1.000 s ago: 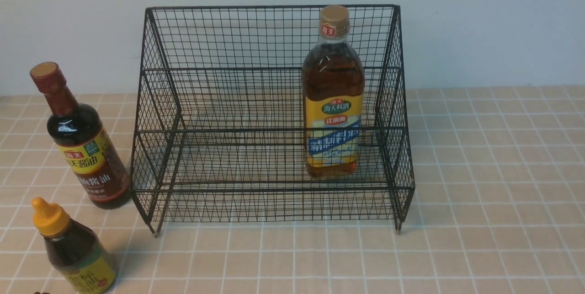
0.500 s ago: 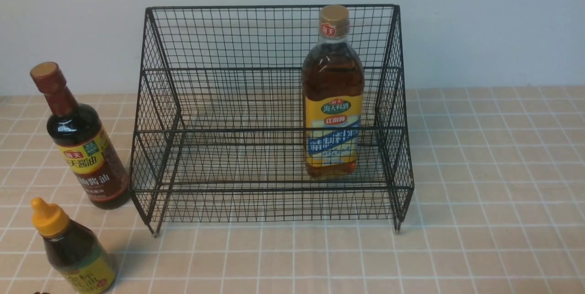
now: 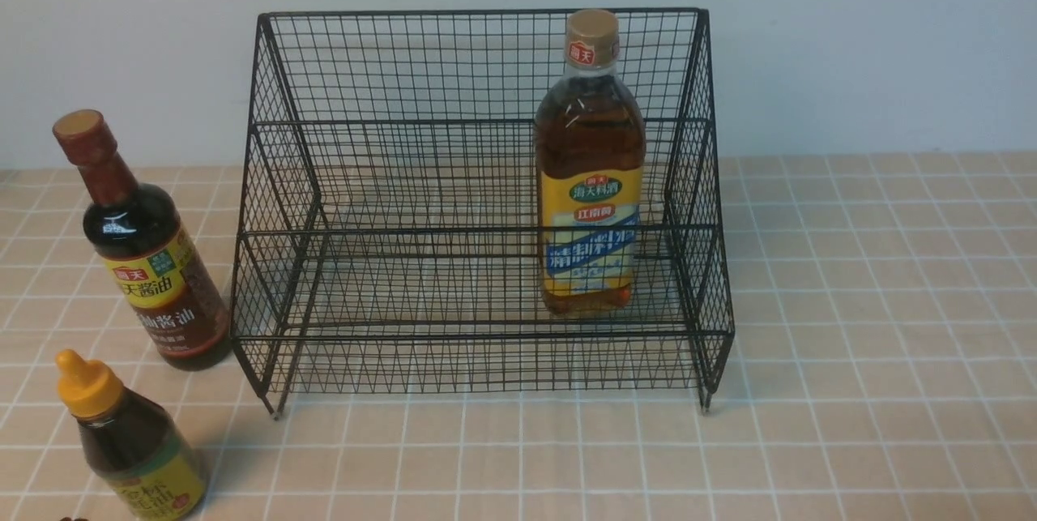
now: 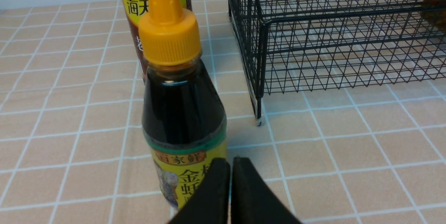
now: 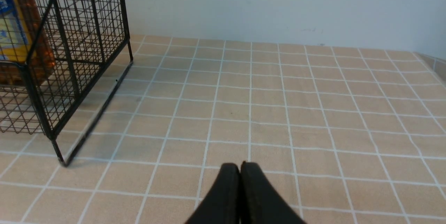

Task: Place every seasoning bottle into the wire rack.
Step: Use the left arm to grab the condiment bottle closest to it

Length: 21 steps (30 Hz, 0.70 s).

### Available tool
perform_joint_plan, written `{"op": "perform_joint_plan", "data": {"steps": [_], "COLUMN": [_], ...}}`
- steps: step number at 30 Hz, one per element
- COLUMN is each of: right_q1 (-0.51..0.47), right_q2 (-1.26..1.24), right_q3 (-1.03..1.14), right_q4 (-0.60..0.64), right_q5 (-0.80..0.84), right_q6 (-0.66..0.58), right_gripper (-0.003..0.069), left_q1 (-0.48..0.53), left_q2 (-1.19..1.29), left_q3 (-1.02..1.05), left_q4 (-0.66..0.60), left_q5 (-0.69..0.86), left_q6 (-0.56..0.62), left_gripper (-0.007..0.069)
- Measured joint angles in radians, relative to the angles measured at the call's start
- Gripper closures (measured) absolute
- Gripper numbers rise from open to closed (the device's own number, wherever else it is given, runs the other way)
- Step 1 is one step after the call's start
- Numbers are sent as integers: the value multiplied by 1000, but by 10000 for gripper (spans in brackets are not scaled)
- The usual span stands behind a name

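Only the tall amber bottle (image 3: 590,205) stands inside the wire rack (image 3: 486,12), upright on the lower tier toward its right end. The dark slim-necked bottle (image 3: 154,262) stands on the tiled tabletop (image 3: 851,302) just beside the rack's left side, and the small dark bottle (image 3: 130,444) with the yellow nozzle cap stands nearer the camera, in front of that one. The left fingers (image 4: 214,189) are pressed together with nothing between them, close in front of the small dark bottle's yellow label; whether they touch it cannot be told. The right fingers (image 5: 224,192) are likewise closed on nothing, over bare tabletop to the right of the rack
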Motion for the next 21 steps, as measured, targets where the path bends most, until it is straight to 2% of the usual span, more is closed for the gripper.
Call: {"op": "perform_joint_plan", "data": {"steps": [17, 19, 21], "right_q1": [0, 0, 0], "right_q2": [0, 0, 0], "right_q3": [1, 1, 1], "right_q4": [0, 0, 0], "right_q5": [-1, -1, -1], "right_q6": [0, 0, 0], "right_gripper": [672, 672, 672], "left_q1": [0, 0, 0], "left_q2": [0, 0, 0], "left_q3": [0, 2, 6], "left_q4": [-1, -15, -81], "left_q5": [0, -8, -67], "left_q6": [0, -3, -10], "left_gripper": [631, 631, 631]}}
